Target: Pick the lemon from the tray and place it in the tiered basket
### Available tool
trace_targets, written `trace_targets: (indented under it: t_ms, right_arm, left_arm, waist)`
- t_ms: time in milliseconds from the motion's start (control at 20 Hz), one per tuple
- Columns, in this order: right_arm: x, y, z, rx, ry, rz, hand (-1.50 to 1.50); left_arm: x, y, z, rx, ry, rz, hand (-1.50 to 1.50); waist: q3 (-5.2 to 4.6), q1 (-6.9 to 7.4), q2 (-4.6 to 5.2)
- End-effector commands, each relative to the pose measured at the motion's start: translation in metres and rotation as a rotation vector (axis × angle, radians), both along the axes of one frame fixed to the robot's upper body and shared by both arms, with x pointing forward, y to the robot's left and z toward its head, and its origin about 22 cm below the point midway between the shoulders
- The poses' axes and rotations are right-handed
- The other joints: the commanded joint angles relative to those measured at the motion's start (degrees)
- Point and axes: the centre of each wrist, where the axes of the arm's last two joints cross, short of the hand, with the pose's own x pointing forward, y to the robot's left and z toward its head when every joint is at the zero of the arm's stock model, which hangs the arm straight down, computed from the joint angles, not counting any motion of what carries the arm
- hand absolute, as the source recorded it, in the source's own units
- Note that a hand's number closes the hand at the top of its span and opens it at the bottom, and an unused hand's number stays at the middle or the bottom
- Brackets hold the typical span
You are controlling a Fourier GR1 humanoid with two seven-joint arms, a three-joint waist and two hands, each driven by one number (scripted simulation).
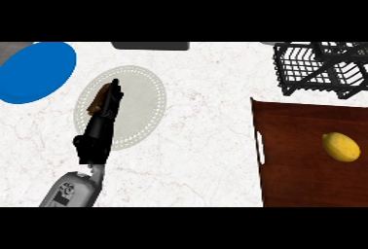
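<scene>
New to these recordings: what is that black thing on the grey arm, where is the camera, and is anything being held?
The one picture is taken from the robot's head, looking steeply down at a pale counter. The black thing is the robot's left hand, fingers straight, resting open over a pale plate; it seems to hold nothing. Partly hidden beside it on that plate is a brown object. The right hand is out of view. At the right a lemon lies untouched on a brown tray. Beyond the tray stands the black wire basket meant to receive it. A blue plate lies at the far left.
</scene>
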Motion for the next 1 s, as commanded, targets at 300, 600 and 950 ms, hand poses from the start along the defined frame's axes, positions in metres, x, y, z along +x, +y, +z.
trace_targets:
  t_ms: [300, 600, 950]
  right_arm:
    - [-0.009, 0.024, 0.001, -0.12, 0.018, 0.213, -1.5]
    - [-0.012, 0.035, -0.012, -0.13, -0.038, 0.202, -1.5]
    - [0.003, 0.026, -0.041, -0.166, -0.061, 0.085, -1.5]
  left_arm:
    - [0.001, 0.004, 0.0, 0.006, 0.005, -0.008, 0.0]
    - [-0.002, 0.006, 0.007, 0.002, -0.012, -0.009, 0.0]
    - [-0.001, 0.003, -0.001, 0.0, 0.006, -0.01, 0.0]
  waist:
    - [0.07, 0.14, -0.02]
    - [0.22, 0.44, -0.09]
    - [0.05, 0.81, 0.61]
